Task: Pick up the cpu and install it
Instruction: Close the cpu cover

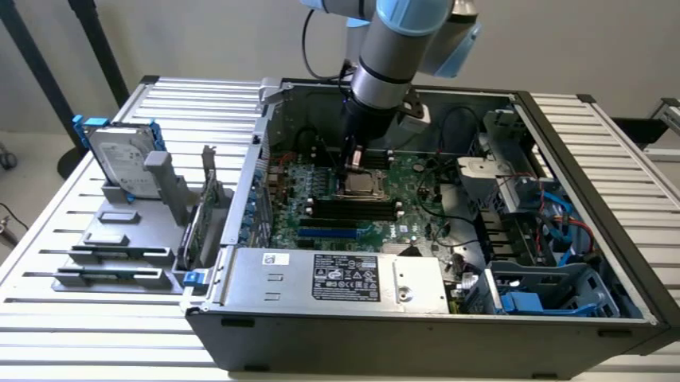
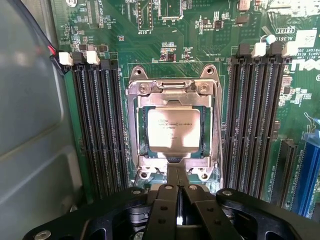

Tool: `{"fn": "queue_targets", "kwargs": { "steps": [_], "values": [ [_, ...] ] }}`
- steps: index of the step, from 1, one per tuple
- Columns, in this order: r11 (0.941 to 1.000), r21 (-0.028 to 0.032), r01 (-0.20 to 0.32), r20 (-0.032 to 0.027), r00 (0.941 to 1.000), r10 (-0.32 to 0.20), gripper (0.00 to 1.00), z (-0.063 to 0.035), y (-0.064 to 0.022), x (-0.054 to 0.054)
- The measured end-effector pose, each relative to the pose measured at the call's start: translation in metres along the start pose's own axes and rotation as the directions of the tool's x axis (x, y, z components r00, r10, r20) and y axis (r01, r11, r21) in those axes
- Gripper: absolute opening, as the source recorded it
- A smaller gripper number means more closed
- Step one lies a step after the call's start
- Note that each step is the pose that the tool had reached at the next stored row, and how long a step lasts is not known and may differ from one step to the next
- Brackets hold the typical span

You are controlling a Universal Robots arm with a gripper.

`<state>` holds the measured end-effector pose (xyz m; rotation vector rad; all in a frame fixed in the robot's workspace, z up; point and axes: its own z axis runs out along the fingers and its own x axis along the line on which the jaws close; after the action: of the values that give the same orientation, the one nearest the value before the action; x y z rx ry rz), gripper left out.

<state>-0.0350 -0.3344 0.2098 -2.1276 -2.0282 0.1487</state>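
The cpu [image 2: 173,129], a small square chip with a silvery top and printed lettering, lies flat inside the metal-framed socket [image 2: 136,131] of the green motherboard [image 2: 165,40]. My gripper [image 2: 178,175] is shut, its two black fingers pressed together with nothing between them, and their tips hover at the socket frame's edge just beside the cpu. In the exterior view the gripper [image 1: 355,161] hangs straight down into the open computer case, right over the socket [image 1: 359,188].
Black memory slots [image 2: 95,125] flank the socket on both sides [image 2: 255,120]. Case walls [image 1: 595,183], cables and a drive cage [image 1: 547,290] surround the board. Outside the case, a hard drive with blue rails [image 1: 119,155] stands in a grey holder [image 1: 117,255] on the slatted table.
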Motion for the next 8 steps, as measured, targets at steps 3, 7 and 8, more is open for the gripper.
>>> {"fn": "queue_targets", "kwargs": {
  "steps": [3,7,8],
  "values": [
    [1.0000,0.0016,0.000,-0.0017,1.0000,0.000,0.11,0.0031,0.0007,-0.0002],
    [1.0000,0.0033,0.000,-0.0048,1.0000,0.000,0.11,0.0074,0.0016,-0.0005],
    [1.0000,0.0039,0.000,-0.0055,1.0000,0.000,0.11,0.0081,0.0018,-0.0006]
  ]
}}
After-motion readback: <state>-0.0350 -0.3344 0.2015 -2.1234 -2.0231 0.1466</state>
